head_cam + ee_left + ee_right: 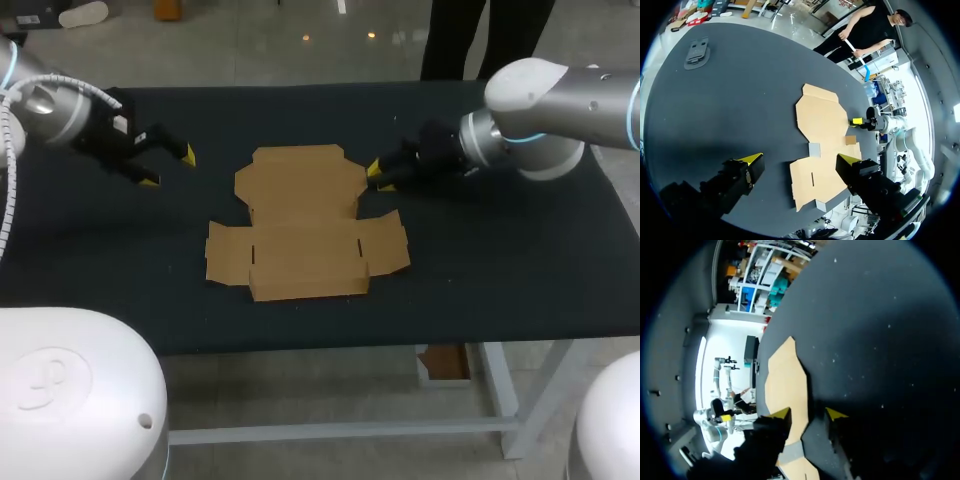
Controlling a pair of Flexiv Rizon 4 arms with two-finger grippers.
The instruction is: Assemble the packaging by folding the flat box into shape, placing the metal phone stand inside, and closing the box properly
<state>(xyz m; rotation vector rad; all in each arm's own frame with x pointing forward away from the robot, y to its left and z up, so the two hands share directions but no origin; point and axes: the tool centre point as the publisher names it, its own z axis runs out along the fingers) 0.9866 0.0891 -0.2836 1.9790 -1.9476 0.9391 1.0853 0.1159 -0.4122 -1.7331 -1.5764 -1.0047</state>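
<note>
Two sets of jaws are flanking the flat box (303, 225), which is lying unfolded in the middle of the dark surface (500, 270). The left arm's (60, 105) jaws are gaping wide, well apart from it; the right arm's (540, 120) jaws are standing narrowly parted at its right edge. Brown cardboard is showing creases and notched flaps.
</note>
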